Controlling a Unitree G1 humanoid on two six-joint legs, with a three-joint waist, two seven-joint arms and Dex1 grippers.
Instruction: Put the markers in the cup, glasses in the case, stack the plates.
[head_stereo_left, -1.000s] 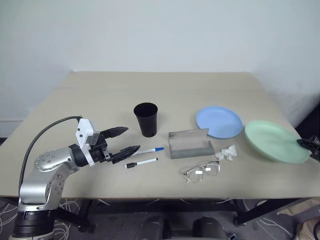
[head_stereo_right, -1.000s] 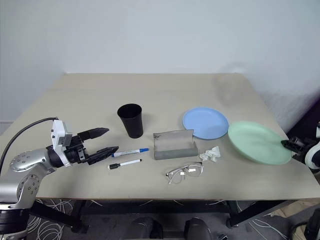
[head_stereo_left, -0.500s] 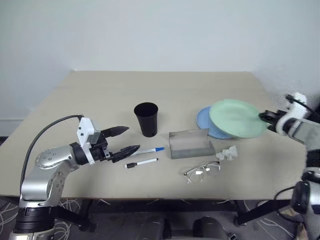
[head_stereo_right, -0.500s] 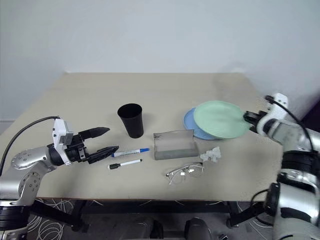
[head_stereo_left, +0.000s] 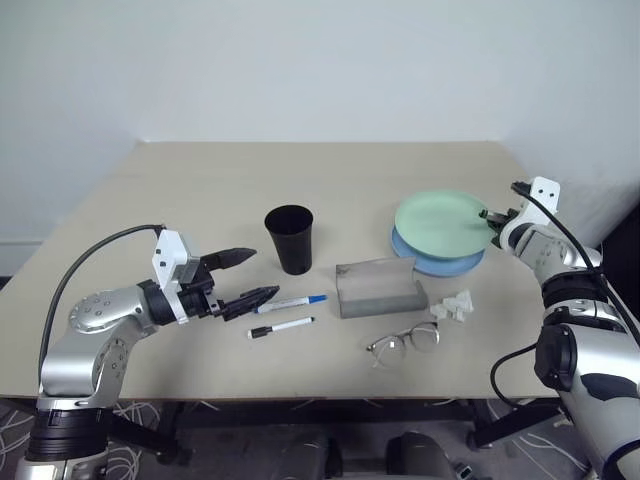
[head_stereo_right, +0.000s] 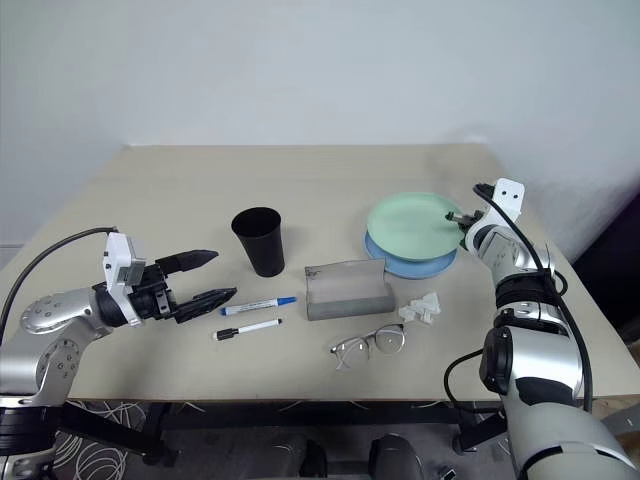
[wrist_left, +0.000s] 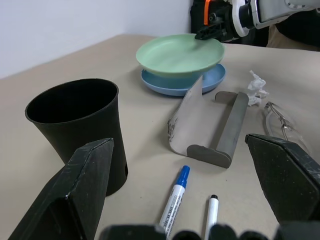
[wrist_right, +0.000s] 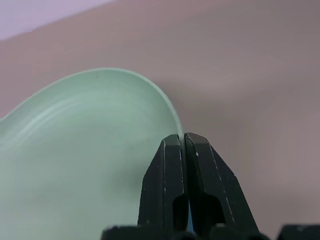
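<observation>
My right gripper (head_stereo_left: 492, 215) is shut on the rim of the mint green plate (head_stereo_left: 440, 223), holding it just over the light blue plate (head_stereo_left: 432, 262). In the right wrist view the fingers (wrist_right: 172, 172) pinch that green rim (wrist_right: 172, 120). My left gripper (head_stereo_left: 245, 276) hangs open at the table's left, a little short of the blue-capped marker (head_stereo_left: 296, 301) and the black-capped marker (head_stereo_left: 281, 327). The black cup (head_stereo_left: 290, 238) stands upright behind them. The grey case (head_stereo_left: 378, 286) lies open mid-table, with the wire-framed glasses (head_stereo_left: 403, 343) in front of it.
A small white wad of tissue (head_stereo_left: 455, 308) lies right of the case. The beige table (head_stereo_left: 250, 180) has bare room at the back and far left. A white wall rises behind it.
My right gripper has carried the green plate from the table's right edge leftward and away from me, until it sits over the blue plate. The left gripper has stayed in place.
</observation>
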